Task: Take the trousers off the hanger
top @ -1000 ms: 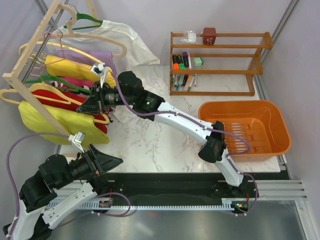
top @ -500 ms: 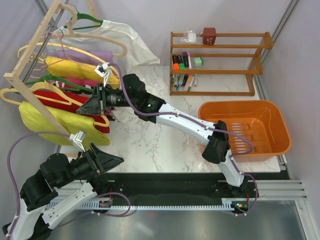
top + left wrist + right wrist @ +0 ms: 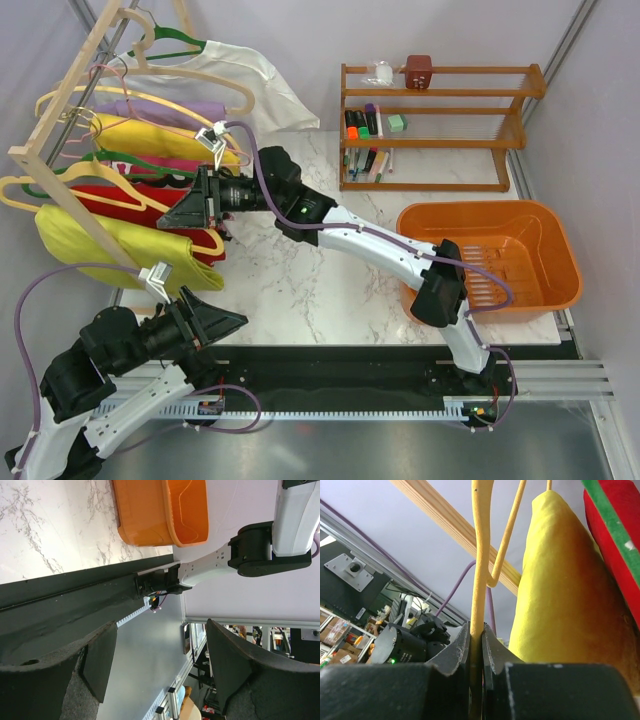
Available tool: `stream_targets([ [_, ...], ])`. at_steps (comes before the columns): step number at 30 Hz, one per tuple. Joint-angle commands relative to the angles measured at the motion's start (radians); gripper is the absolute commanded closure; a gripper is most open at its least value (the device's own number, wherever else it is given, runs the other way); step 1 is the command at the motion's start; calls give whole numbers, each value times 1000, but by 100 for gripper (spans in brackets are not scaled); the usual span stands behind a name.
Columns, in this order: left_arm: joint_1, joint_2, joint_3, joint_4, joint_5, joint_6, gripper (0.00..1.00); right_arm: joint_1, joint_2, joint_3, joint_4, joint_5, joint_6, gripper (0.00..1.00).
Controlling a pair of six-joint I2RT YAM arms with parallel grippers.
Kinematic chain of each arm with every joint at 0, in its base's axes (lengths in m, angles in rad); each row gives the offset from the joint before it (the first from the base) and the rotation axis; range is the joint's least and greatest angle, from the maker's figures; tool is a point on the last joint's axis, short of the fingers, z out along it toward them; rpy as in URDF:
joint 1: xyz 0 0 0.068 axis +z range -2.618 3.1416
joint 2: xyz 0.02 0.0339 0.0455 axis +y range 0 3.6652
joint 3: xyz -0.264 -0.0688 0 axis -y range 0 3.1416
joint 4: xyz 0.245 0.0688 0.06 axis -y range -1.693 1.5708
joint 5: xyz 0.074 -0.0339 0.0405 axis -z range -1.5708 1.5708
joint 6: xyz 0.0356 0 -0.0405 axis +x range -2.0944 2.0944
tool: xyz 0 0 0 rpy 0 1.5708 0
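Note:
The lime-yellow trousers (image 3: 105, 238) hang folded over the pale yellow-orange hanger (image 3: 213, 240) at the near end of the wooden rail (image 3: 70, 100). My right gripper (image 3: 192, 212) is shut on the hanger's thin arm just above the trousers. In the right wrist view the jaws (image 3: 476, 635) pinch the hanger's rod (image 3: 481, 555), with the trousers (image 3: 560, 610) just to the right. My left gripper (image 3: 232, 318) is open and empty, well above the table's front left edge, below the trousers. In the left wrist view its fingers (image 3: 100, 660) stand wide apart over the floor.
On the rail behind hang a red garment (image 3: 120, 195), a golden-yellow garment (image 3: 150, 140), green hangers and a white shirt (image 3: 255, 85). An orange basket (image 3: 490, 255) stands at the right. A wooden shelf (image 3: 435, 125) with pens stands at the back.
My right arm has shifted a little to the right and back with the hanger in its grip, and the trousers' near edge has risen slightly. The left arm has not moved.

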Motion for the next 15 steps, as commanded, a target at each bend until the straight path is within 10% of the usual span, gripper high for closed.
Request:
stream_targets([
  [1,-6,17,6,39,-20,-5,21,-3,-119,89,270,-37,11,100],
  [15,-6,26,48,50,-29,8,21,-7,-266,-78,203,-35,-66,100],
])
